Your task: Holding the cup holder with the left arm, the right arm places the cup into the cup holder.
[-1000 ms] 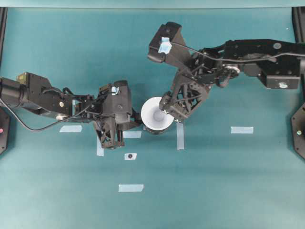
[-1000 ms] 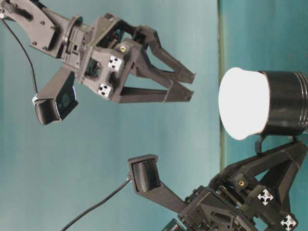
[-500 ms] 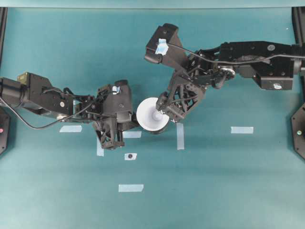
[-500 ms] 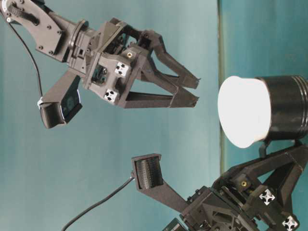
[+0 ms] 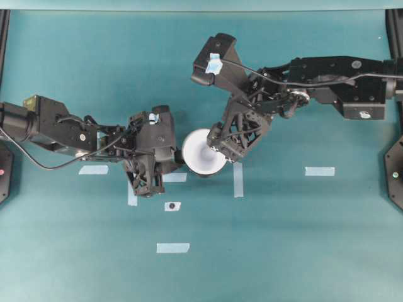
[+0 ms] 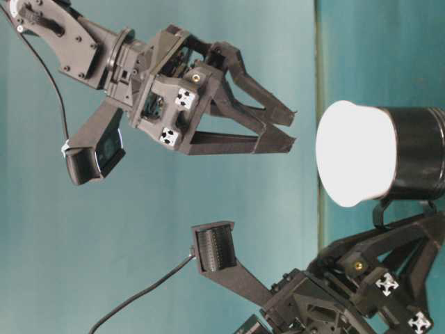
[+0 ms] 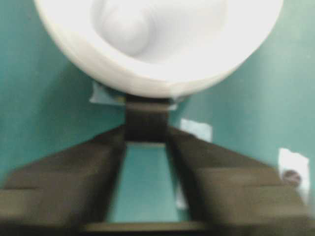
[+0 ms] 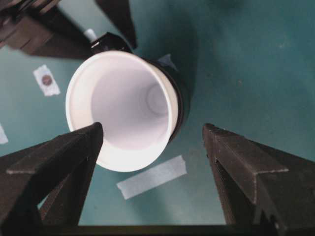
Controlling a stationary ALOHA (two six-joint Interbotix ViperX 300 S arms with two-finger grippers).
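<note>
Teal tabletop (image 5: 302, 251) w/ pale tape strips (image 5: 173, 248), scattered near cup (image 5: 203, 160).

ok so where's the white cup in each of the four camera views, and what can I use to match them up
Overhead: the cup sits at centre, between the two grippers.
Table-level: it is at the right, its white body sticking out leftward from the black cup holder.
Left wrist: its rim fills the top, above the left gripper.
Right wrist: it is centre-left, mouth open to the camera.
Shared landmark: the cup holder around the cup's narrow end; the left wrist view shows only its tab.
</note>
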